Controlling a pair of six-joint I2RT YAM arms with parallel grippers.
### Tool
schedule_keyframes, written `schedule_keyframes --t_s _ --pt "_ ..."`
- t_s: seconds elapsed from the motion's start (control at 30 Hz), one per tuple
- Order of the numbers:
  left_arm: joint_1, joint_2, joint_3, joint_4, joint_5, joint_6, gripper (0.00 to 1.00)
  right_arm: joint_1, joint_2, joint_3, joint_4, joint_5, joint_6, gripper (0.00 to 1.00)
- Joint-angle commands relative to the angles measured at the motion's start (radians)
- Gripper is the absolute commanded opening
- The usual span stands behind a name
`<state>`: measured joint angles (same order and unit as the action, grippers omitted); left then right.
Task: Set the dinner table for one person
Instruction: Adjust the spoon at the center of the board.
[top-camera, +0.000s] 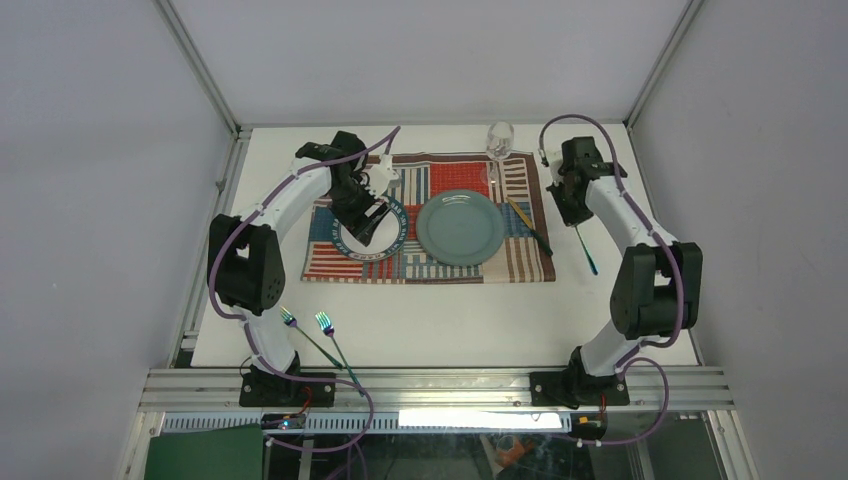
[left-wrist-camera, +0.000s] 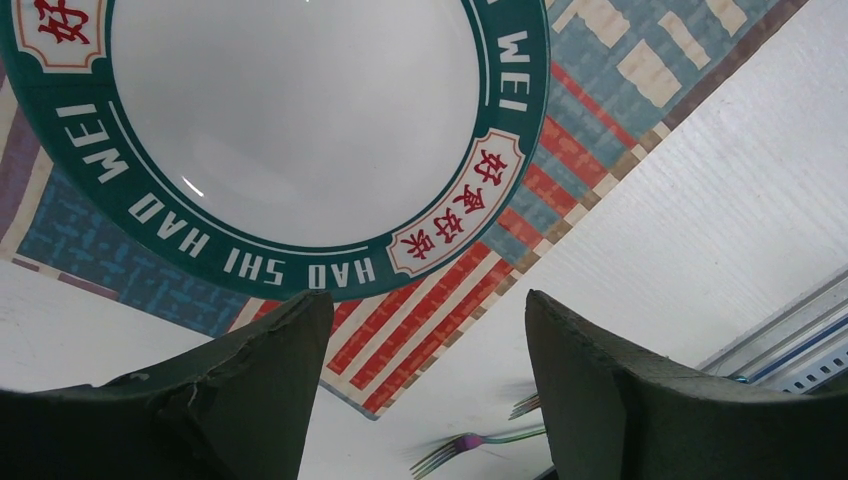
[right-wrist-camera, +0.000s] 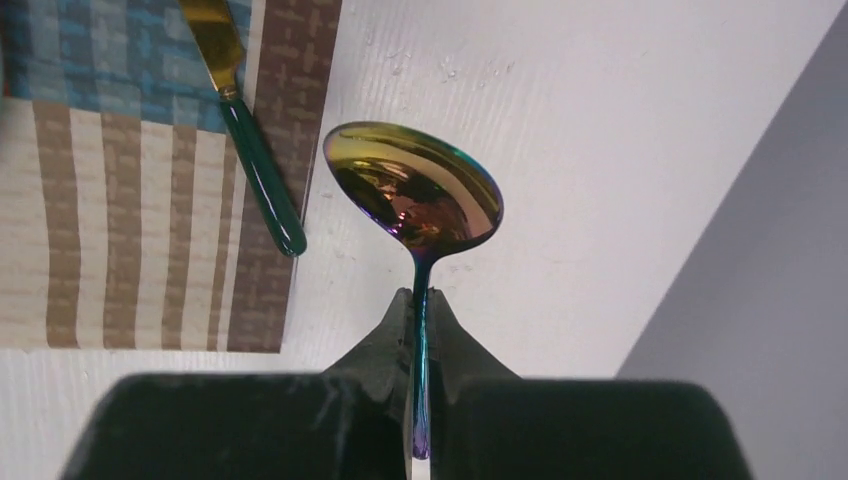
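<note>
Desk (top-camera: 450, 320), white and rail-edged, fills the whole work area. A striped placemat (top-camera: 525, 250) lies toward 12 o'clock, with a green plate (top-camera: 460, 228) at its centre. The left claw (left-wrist-camera: 430, 300) hangs open over a lettered plate (left-wrist-camera: 290, 120) at the mat's 9 o'clock side, with nothing between its fingers. The right claw (right-wrist-camera: 420, 300) is closed on the thin handle of an iridescent spoon (right-wrist-camera: 415, 190) at 3 o'clock, just off the mat's edge and beside the knife (right-wrist-camera: 255, 170).

The pinch on so narrow a handle looks likely to let the spoon twist or slide when it is set down. It could then land askew or off the mat. The right arm also works close to the glass (top-camera: 499, 140) at 12 o'clock, which a sweep could tip.

Only the right wrist view shows the handle actually clamped, and only the left wrist view shows the open jaws holding nothing. The top view alone shows the glass; both forks (top-camera: 300, 335) waiting at 7 o'clock show in the left wrist view too. Whether the spoon touches the desk I cannot tell.
</note>
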<state>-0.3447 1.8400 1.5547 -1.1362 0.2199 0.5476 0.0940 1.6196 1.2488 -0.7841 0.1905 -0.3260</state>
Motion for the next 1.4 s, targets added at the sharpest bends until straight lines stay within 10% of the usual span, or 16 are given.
schedule_keyframes --t_s 0.0,0.53,1.37 --pt "0.012 -0.038 0.002 0.020 0.033 0.027 0.72 0.010 -0.030 0.169 -0.155 -0.009 -0.217 0.00" --pt "0.011 -0.083 -0.040 0.030 0.049 0.033 0.71 0.037 0.279 0.501 -0.482 -0.603 -0.015 0.00" --pt "0.013 -0.147 -0.105 0.044 0.053 0.024 0.71 0.070 0.392 0.340 -0.158 -0.483 0.120 0.00"
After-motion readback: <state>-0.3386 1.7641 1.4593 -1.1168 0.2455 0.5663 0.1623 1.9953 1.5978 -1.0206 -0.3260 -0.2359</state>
